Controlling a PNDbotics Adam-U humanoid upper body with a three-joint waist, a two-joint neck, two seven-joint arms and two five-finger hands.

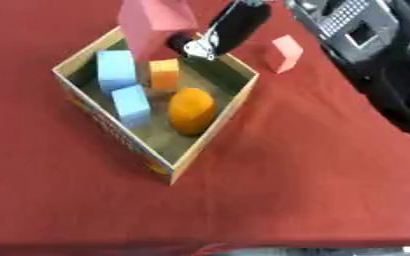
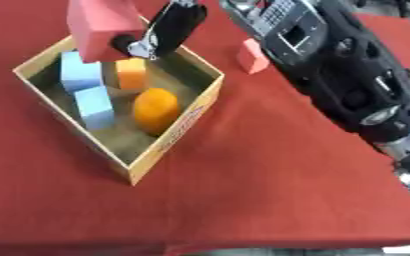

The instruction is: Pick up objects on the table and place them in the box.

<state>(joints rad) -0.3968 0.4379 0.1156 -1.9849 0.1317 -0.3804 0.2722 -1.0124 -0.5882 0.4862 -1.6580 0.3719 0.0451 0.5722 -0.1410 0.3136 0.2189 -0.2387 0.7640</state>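
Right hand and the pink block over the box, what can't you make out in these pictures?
- Right hand: fingers hidden behind the pink block, both views; grip unclear.
- Pink block: top cut off by the upper edge.
- Box: floor under the block hidden.
- Left hand: in neither view.

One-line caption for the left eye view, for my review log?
Right hand holds a pink block over a cardboard box of blue and orange pieces; another pink block remains on the red table.
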